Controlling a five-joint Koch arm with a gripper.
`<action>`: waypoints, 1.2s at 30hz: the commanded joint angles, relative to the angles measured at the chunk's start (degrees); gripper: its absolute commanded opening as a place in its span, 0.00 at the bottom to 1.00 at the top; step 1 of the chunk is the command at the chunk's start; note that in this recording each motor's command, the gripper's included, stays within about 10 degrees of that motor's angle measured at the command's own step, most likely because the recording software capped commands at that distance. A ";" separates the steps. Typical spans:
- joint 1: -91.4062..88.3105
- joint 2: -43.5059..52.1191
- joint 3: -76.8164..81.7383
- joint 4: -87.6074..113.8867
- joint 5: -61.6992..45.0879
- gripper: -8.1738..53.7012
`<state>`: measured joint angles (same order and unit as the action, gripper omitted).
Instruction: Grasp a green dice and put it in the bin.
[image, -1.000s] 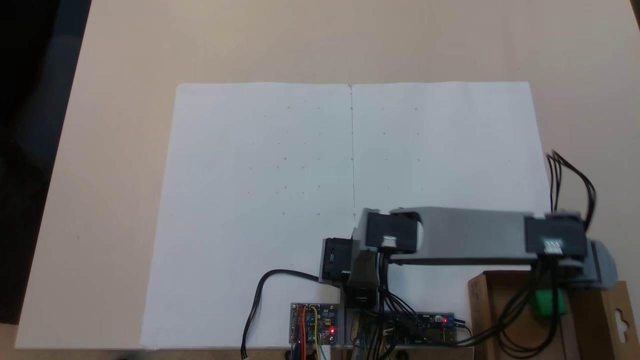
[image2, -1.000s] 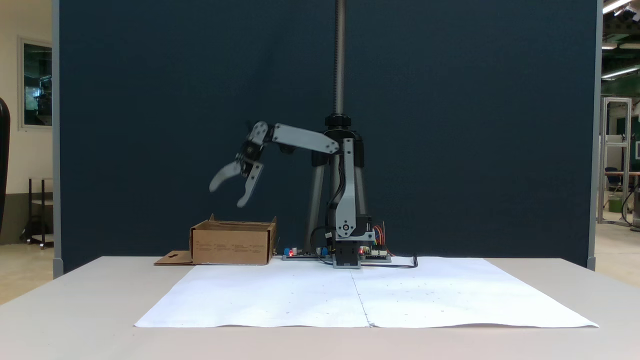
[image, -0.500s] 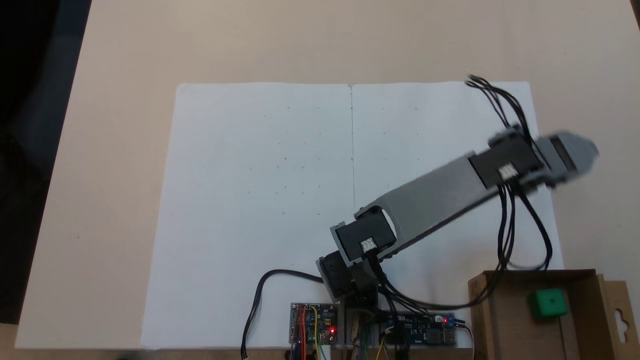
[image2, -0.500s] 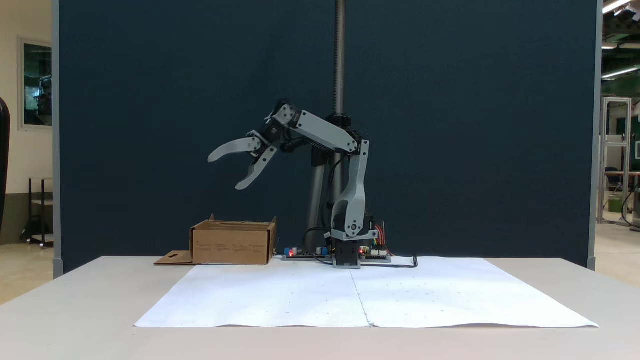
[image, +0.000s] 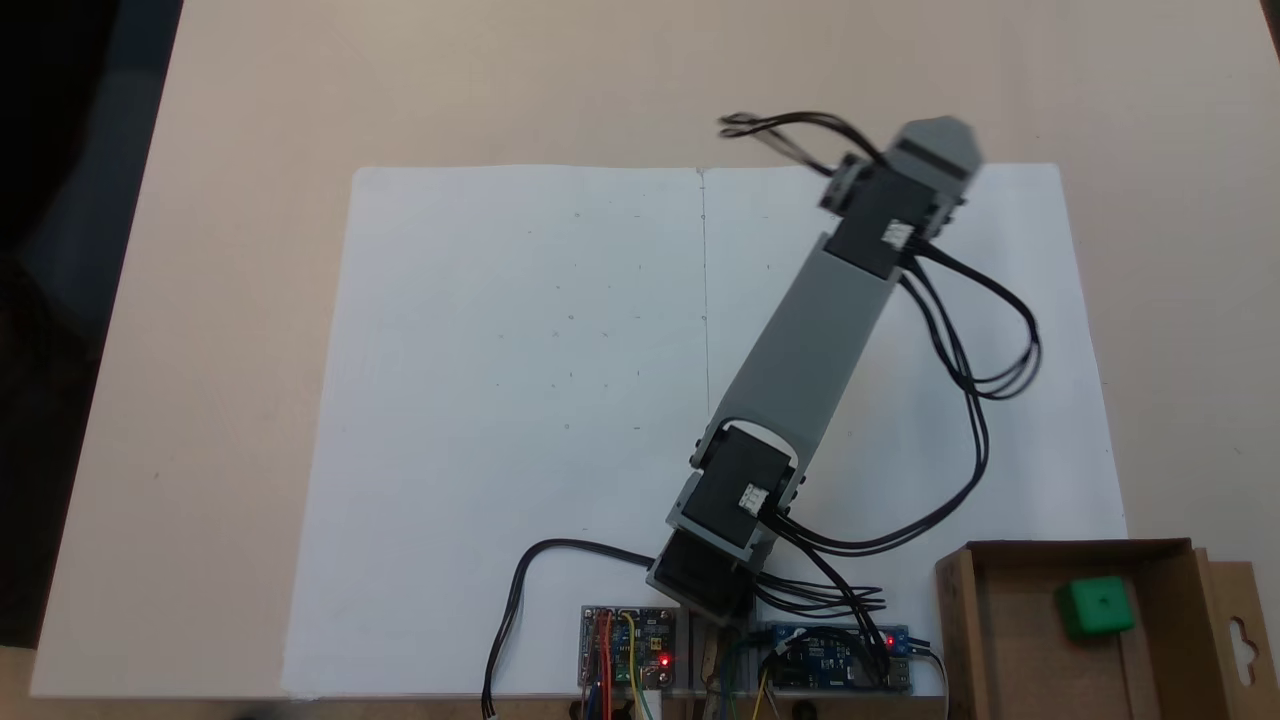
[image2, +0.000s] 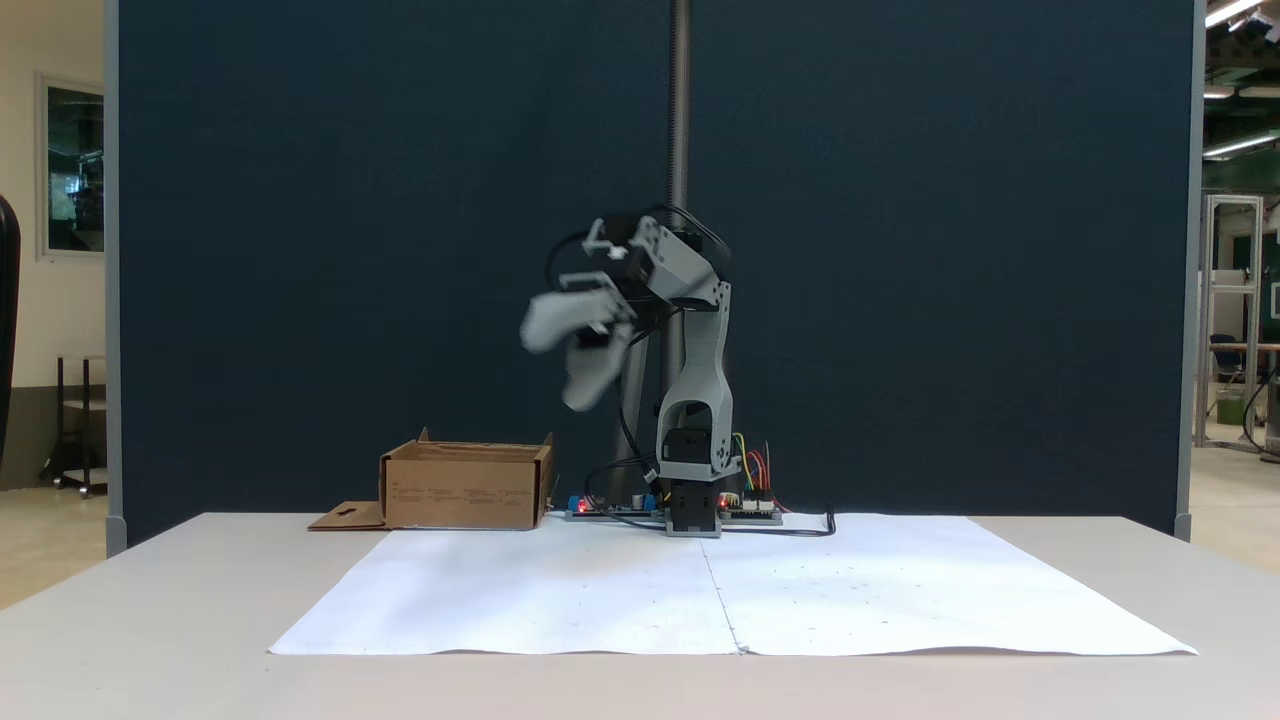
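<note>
The green dice (image: 1098, 605) lies inside the bin (image: 962, 625), a brown cardboard box at the lower right of a fixed view, with nothing touching it. From the front, the bin (image2: 465, 487) stands left of the arm's base and its walls hide the dice. My gripper (image2: 552, 366) hangs high in the air, blurred by motion, to the right of the bin and well above it. Its two fingers are spread, so it is open and holds nothing. From above, the gripper (image: 943, 135) is over the far right edge of the paper.
A large white paper sheet (image: 560, 400) covers the middle of the tan table. Circuit boards (image: 628, 645) and looping black cables (image: 985, 390) sit by the arm's base (image2: 692, 505). A dark blue panel and a metal pole (image2: 680, 110) stand behind.
The open gripper has swung away from over the bin, across the right side of the paper towards the middle and far edge. The dice stays in the bin.
</note>
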<state>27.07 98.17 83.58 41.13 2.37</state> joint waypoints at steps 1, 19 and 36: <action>-4.22 3.96 4.22 -8.96 4.13 0.85; -25.49 28.92 60.47 -48.76 3.43 0.84; -25.93 36.65 85.69 -81.02 -4.66 0.84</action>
<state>0.26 128.58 169.80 -32.26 2.02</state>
